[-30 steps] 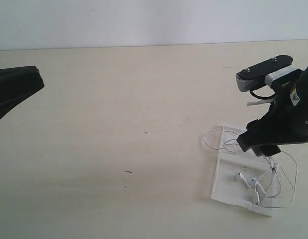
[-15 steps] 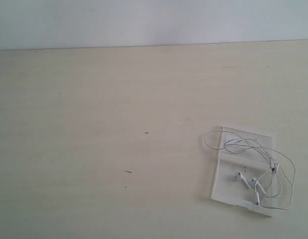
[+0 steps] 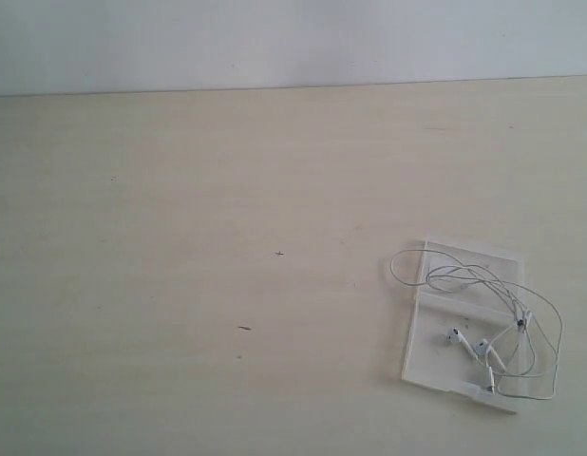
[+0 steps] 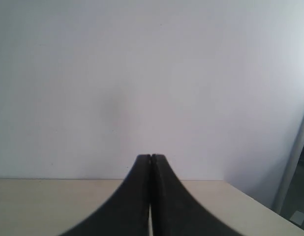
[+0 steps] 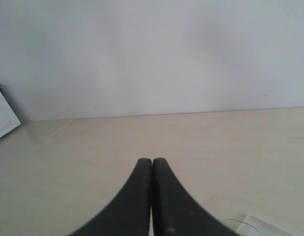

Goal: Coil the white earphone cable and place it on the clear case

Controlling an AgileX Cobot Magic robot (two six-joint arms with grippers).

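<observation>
The clear case lies open on the table at the lower right of the exterior view. The white earphone cable rests on it in loose loops, both earbuds on the near half and one loop hanging off the far left corner. Neither arm shows in the exterior view. My left gripper is shut and empty, raised, facing the wall. My right gripper is shut and empty too. A corner of the clear case and a thin strand of the cable show beside it.
The beige table runs back to a white wall. A few small dark marks dot its surface. A table corner and a grey upright appear in the left wrist view.
Both arms have left the exterior view: the right one lifted off the case and the left one pulled back. The cable stays on the case, settled slightly.
</observation>
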